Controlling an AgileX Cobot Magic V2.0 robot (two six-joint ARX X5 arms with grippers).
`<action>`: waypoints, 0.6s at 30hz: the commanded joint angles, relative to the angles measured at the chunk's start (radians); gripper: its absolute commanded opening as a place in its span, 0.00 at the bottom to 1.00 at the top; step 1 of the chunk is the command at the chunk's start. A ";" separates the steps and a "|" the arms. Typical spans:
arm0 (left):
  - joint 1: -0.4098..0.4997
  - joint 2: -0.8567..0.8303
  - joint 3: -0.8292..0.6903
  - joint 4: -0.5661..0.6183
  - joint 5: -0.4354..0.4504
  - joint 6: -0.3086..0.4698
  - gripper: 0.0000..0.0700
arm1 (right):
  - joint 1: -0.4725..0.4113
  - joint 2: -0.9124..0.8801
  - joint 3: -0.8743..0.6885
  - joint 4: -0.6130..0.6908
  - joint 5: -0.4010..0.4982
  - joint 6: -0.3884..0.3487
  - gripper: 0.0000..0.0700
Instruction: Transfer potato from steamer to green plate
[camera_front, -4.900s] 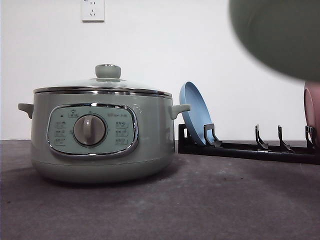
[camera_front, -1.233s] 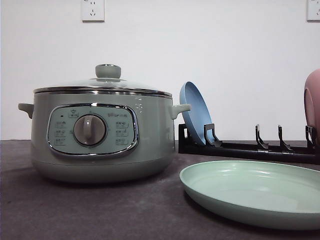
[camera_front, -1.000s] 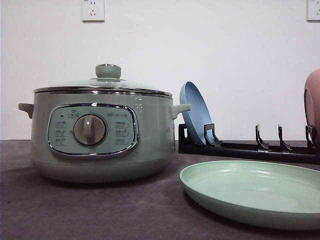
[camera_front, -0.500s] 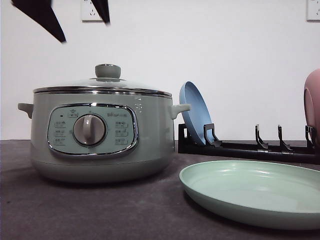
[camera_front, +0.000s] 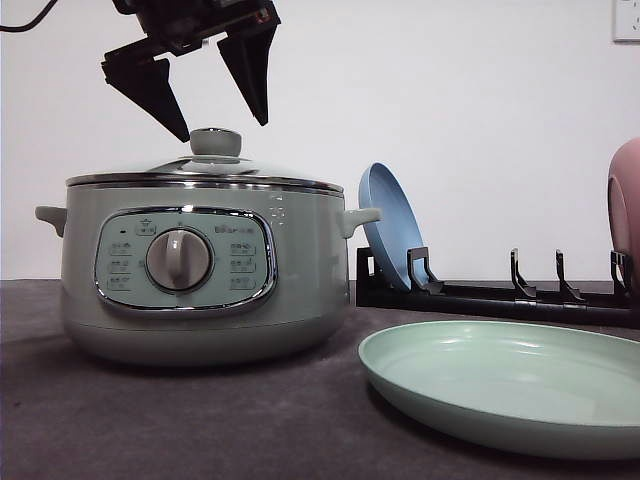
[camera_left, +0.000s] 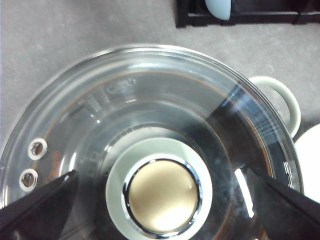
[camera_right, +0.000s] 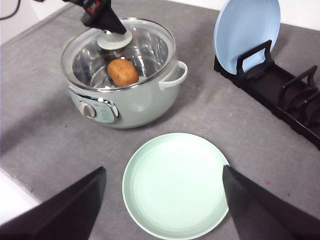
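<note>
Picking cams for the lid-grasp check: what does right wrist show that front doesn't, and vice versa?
Right wrist: the potato inside the steamer, seen through the glass lid, and the green plate whole from above.

Front: the steamer's dial and control panel square on, the open left gripper with a finger either side of the lid knob, above it, and the pink dish.

Both: steamer with lid on, green plate, blue plate in the black rack.

A: The steamer looks smooth and shiny, with a silver metal rim. Its lid, right under the jaws, is see-through glass.

B: The potato looks dull and bumpy. The green plate is glossy. The table looks like rough grey cloth.
</note>
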 joint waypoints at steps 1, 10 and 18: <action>-0.011 0.020 0.032 -0.003 -0.003 0.008 1.00 | 0.010 0.003 0.006 0.005 0.005 0.018 0.67; -0.017 0.041 0.032 -0.027 -0.003 0.004 1.00 | 0.010 0.003 0.006 0.013 0.032 0.018 0.67; -0.023 0.052 0.032 -0.021 -0.003 0.000 0.78 | 0.010 0.003 0.006 0.011 0.031 0.032 0.67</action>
